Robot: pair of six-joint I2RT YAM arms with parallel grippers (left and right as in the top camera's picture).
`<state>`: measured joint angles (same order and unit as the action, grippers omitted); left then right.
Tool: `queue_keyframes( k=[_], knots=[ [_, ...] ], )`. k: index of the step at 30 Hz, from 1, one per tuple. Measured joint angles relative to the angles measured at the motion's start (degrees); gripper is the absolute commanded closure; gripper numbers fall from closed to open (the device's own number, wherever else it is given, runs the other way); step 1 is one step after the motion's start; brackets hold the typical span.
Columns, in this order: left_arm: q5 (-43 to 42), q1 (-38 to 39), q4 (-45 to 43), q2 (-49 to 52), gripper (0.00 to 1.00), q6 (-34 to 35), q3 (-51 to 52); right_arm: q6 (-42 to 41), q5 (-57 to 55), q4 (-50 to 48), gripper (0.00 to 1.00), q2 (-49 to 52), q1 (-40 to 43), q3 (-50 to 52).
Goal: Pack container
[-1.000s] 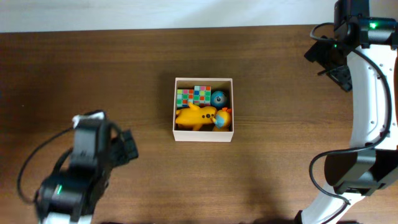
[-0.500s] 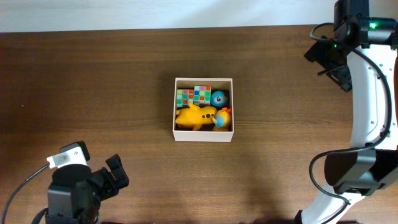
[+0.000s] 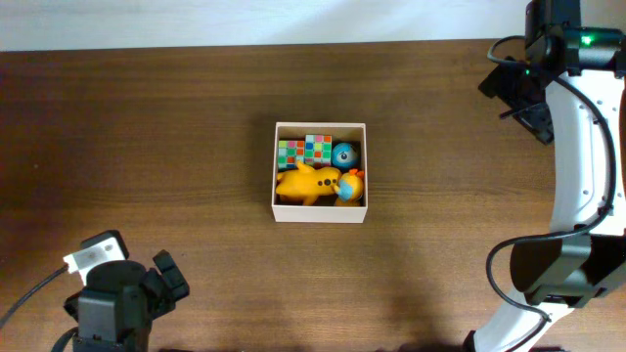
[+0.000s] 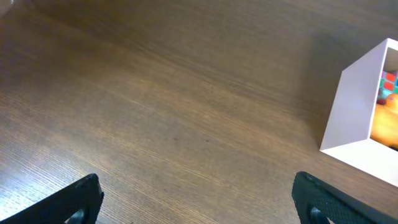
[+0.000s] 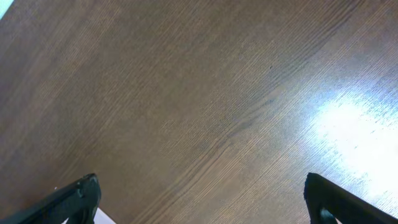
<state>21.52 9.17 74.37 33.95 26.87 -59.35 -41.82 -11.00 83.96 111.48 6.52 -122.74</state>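
Container (image 3: 320, 214) sitting full, mid-counter.
Left gripper (image 4: 196, 194) moving and right gripper (image 5: 200, 194) idling at opposite corners, fingers apart, empty; a low inward sweep risking shoving it.

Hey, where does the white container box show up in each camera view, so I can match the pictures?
Overhead: the container sits at the centre of the picture.
Left wrist: the container is at the right edge, cut off by the frame, white outer wall towards the camera.
Right wrist: only a sliver of it shows at the bottom left, by the left finger.
Shared landmark: the brown wood-grain table.
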Motion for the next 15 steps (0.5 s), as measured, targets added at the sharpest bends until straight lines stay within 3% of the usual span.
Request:
queue_keyframes(
  k=[8,15],
  knots=[
    [0.15,-3.13,-10.47,-2.73,0.01,0.02,0.90,0.00,0.00,0.02,0.01,0.00,0.00,0.00],
    [-1.22,-8.26,-27.06,-17.22,0.01,0.26,11.43,0.02,0.02,0.00,0.01,0.00,0.00,0.00]
  ],
)
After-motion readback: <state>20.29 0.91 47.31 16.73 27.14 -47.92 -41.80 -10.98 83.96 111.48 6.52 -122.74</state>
